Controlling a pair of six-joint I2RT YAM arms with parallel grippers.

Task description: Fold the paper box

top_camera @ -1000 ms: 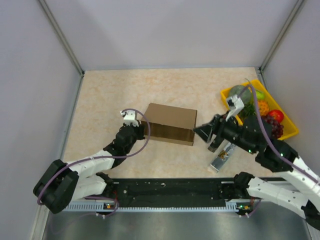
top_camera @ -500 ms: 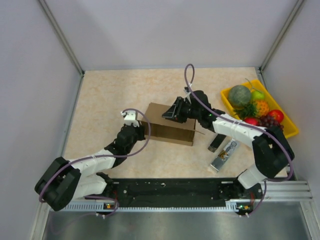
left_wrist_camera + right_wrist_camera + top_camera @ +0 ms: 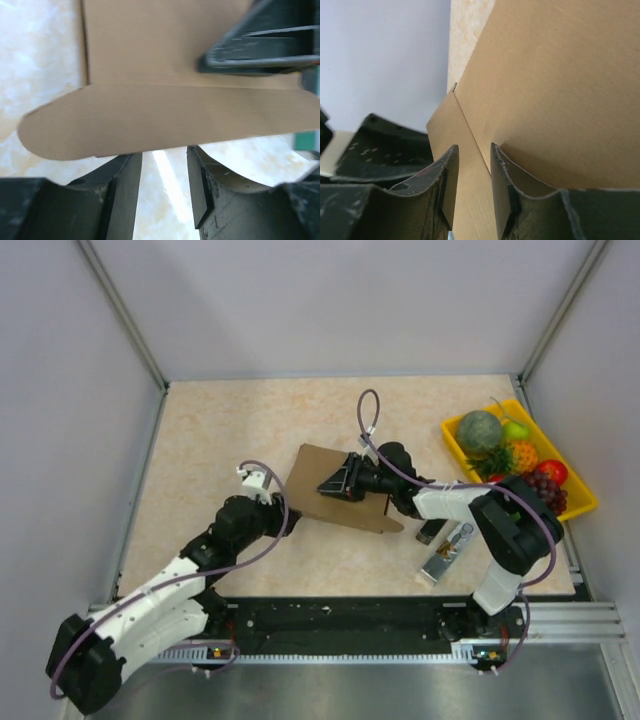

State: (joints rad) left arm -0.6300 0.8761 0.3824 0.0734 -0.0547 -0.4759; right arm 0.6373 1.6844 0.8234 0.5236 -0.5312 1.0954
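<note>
The paper box (image 3: 305,475) is plain brown cardboard in the middle of the table, its top panel tilted and a rounded flap (image 3: 150,120) spread out along its near side. My right gripper (image 3: 335,485) lies on top of the box with its jaws slightly apart, both fingertips against the panel beside a crease (image 3: 470,130). It also shows in the left wrist view (image 3: 265,45). My left gripper (image 3: 272,508) sits at the box's left near corner, open, with its fingertips (image 3: 127,165) just under the flap's edge and nothing between them.
A yellow tray (image 3: 578,502) of plastic fruit stands at the right edge. A black block (image 3: 432,531) and a silver and black tool (image 3: 447,552) lie right of the box. Grey walls close in the table on three sides.
My right arm swung from right of the box to over it and now rests on its top. The box has stayed about where it was and its near flap has spread out. My left arm drew back slightly.
</note>
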